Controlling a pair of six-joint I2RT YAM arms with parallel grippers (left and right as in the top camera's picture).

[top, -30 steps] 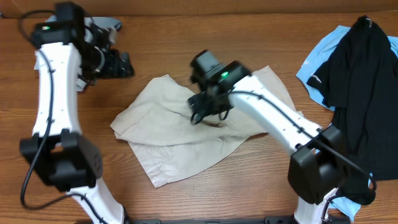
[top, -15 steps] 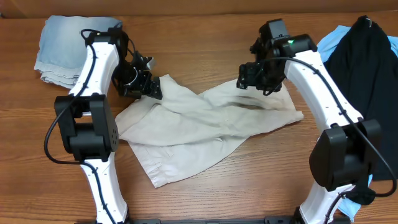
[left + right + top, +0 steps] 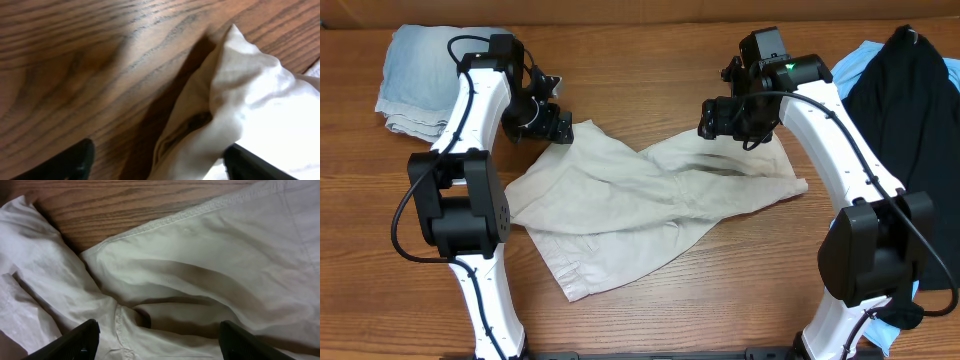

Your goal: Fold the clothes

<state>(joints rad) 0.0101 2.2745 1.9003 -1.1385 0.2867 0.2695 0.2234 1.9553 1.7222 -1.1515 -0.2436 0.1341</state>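
Trousers: the light beige khaki trousers (image 3: 650, 200) lie rumpled at the middle of the bench (image 3: 620, 60), spread from 10 o'clock to 3 o'clock, with one flap reaching toward 7 o'clock.
Left tool: the left tool (image 3: 558, 127) sits at the 10 o'clock corner of the trousers.
Left tool state: wide. In the left wrist view its two dark fingertips (image 3: 70, 161) stand far apart, and a puckered corner of cloth lies between them, nearer the 4 o'clock one. Nothing is pinched (whether the cloth brushes that fingertip, I cannot tell).
Right tool: the right tool (image 3: 718, 118) hangs over the trousers' upper edge, at about 1 o'clock of the garment.
Right tool state: wide. In the right wrist view both fingertips (image 3: 82, 339) are spread apart above creased fabric and hold nothing.
Cloth under right tool: a stitched hem runs from 9 o'clock up toward 1 o'clock, bare wood shows at 12 o'clock, and a deep fold lies shadowed between the fingertips.
Denim: the faded denim (image 3: 410, 80) sits folded at 10 o'clock on the bench, apart from the trousers.
Tops: a black top (image 3: 900, 120) lies draped over a sky-blue top (image 3: 825, 112) at 3 o'clock, beside the right arm.
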